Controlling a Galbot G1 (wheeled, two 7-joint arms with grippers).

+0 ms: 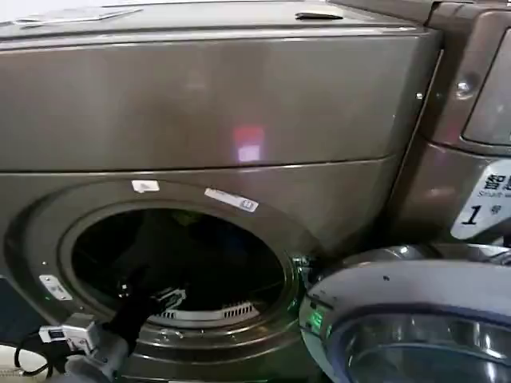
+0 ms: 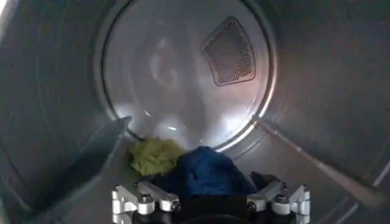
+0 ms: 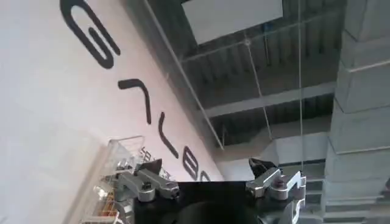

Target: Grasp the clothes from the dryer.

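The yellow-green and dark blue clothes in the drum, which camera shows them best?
The left wrist view: the yellow-green and dark navy-blue clothes lie on the drum floor by the back wall, just beyond the open left gripper. The head view looks into the bronze-grey dryer, its drum too dark to tell fabric. The right wrist view faces a wall and ceiling.

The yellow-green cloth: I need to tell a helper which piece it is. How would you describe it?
Look into the dryer drum, down at the foot of its round back wall. Two crumpled pieces lie touching there; the yellow-green cloth is the smaller, paler one beside the dark navy-blue piece.
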